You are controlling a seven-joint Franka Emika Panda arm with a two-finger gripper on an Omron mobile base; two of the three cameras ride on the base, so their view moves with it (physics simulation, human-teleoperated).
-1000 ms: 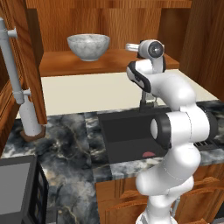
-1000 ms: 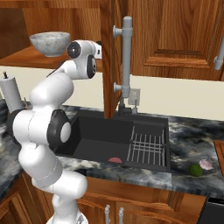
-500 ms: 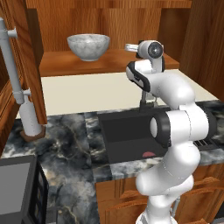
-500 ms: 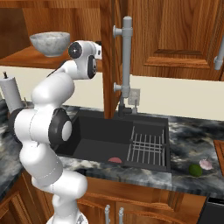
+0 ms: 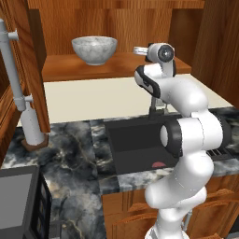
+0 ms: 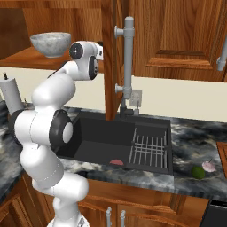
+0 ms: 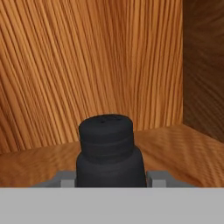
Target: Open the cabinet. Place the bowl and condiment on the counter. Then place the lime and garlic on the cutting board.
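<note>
While the cabinet point(image 5: 116, 28) stands open, its door point(image 5: 25, 70) swung out at the left, the bowl point(image 5: 94, 49) sits untouched on the left part of the shelf, well apart from the arm. Further right, the gripper point(image 7: 112, 177) reaches into the cabinet's right corner. In the hand view its two fingers point(image 7: 66, 180) press against either side of the black bottle point(image 7: 111, 153), so I judge it clamped on the bottle, which rests upright on the shelf boards. Gripping low on the body, under the cap, should keep it from tipping once lifted. Below lies the stone counter point(image 5: 70, 154), where bottle and bowl are due. At the far right, the lime point(image 6: 198, 172) and garlic point(image 6: 208, 166) lie touching on the counter, just beside the board point(image 6: 223, 153), not yet on it.
</note>
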